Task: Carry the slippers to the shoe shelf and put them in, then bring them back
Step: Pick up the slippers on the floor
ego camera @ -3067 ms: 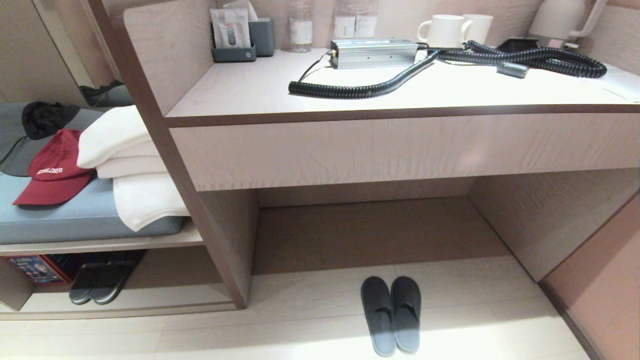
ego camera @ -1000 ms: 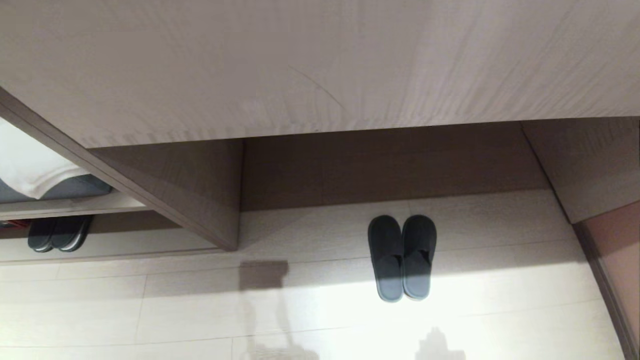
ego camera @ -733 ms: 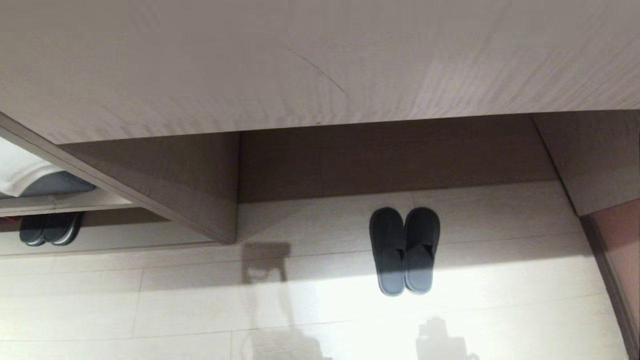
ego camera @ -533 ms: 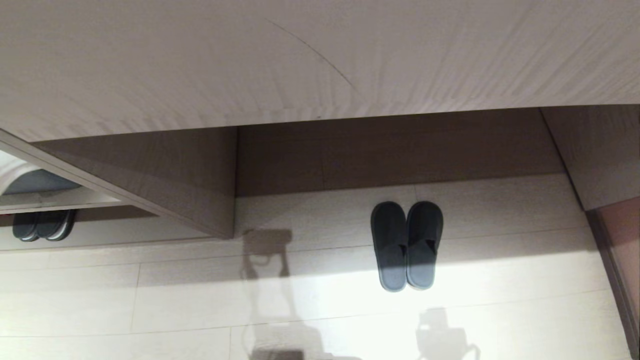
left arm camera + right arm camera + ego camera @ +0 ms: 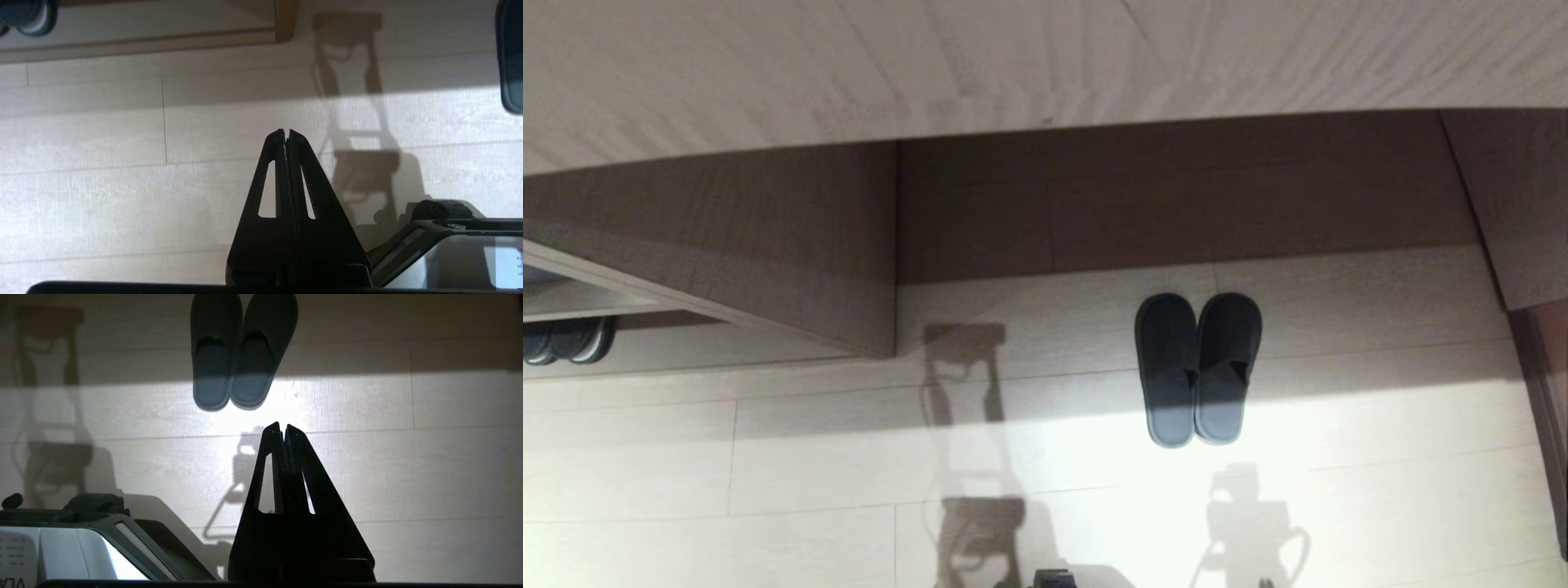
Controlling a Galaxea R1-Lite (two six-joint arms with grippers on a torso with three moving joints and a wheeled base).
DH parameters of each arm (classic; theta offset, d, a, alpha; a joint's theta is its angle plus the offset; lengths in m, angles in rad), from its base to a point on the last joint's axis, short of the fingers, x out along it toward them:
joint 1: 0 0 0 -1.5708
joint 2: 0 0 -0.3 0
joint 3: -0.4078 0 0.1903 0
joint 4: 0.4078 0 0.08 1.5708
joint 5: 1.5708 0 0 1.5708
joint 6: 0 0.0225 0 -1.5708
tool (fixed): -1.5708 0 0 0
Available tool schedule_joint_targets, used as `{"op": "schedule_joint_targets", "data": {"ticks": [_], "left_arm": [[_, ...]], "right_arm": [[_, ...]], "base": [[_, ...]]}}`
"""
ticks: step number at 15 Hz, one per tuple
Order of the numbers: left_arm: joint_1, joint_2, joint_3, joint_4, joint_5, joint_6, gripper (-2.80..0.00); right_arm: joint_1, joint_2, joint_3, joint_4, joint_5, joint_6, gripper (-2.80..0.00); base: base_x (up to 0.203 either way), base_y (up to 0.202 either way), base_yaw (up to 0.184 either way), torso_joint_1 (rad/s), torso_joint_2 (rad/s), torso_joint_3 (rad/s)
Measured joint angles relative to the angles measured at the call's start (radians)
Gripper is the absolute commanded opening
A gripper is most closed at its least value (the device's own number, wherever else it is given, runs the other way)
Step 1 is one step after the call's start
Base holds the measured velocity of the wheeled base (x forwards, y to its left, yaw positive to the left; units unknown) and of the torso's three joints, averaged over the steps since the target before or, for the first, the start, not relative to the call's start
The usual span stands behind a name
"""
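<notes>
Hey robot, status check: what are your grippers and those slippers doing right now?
Left gripper shut, empty, above bare floor. Right gripper shut, empty, short of the slippers. Slippers side by side on the floor, untouched. Nothing between.

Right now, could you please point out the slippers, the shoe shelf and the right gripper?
slippers (image 5: 1198, 371): head view, between the pair's straps.
shoe shelf (image 5: 686, 347): head view, its base board.
right gripper (image 5: 282, 430): right wrist view, fingertips.

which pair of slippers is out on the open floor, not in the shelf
The grey-blue slippers, side by side on the floor in front of the desk recess. The darker pair with the white sole stripe sits inside the shoe shelf at the far left.
</notes>
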State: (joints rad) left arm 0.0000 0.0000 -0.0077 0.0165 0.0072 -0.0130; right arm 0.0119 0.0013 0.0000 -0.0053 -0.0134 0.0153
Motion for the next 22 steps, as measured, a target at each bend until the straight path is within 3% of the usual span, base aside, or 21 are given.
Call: {"op": "schedule_joint_targets", "data": {"ticks": [22], "left_arm": [[0.000, 0.000, 0.000, 0.001, 0.000, 0.000, -2.80]], "right_arm": [[0.000, 0.000, 0.000, -0.003, 0.000, -0.002, -2.80]], "base": [[-0.006, 0.000, 0.000, 0.003, 0.00, -0.198]]}}
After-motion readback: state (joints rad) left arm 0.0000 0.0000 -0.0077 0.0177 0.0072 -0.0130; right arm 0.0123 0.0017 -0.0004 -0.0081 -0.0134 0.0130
